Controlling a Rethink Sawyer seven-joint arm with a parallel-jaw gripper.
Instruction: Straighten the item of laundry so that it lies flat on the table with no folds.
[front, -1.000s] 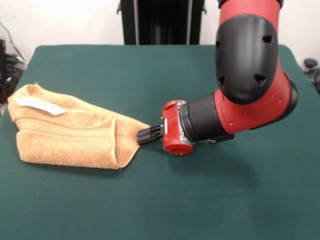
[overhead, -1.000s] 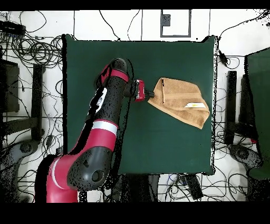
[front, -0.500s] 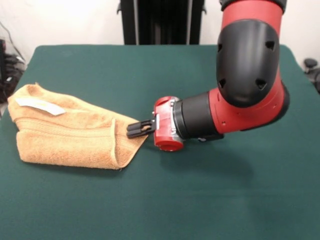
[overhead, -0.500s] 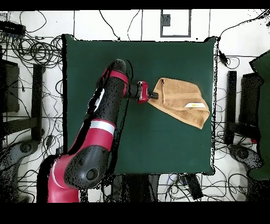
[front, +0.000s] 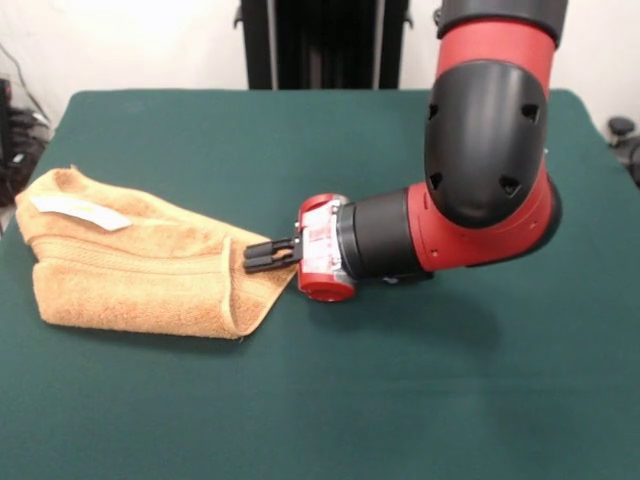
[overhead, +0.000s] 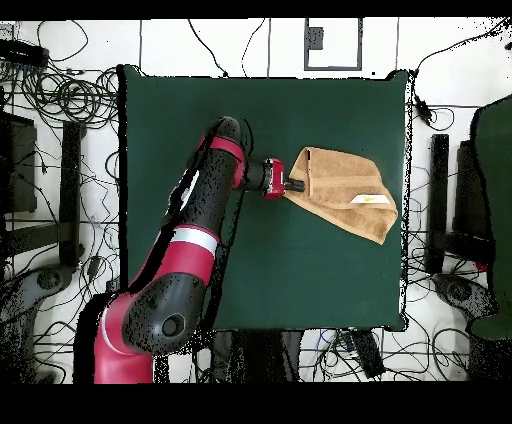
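Robot arm reaches a folded towel's corner

The gripper (front: 256, 256), lying level and pointing toward 9 o'clock in the front view, has its fingers over the corner of the folded towel (front: 130, 270); whether they pinch it cannot be told. The towel lies at the 9 o'clock side of the table (front: 400, 400).

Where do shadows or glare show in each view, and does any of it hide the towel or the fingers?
Front view: soft shadow on the table under the arm; towel evenly lit, fingers sharp. Overhead view: no glare on the towel; the fingers not hidden.
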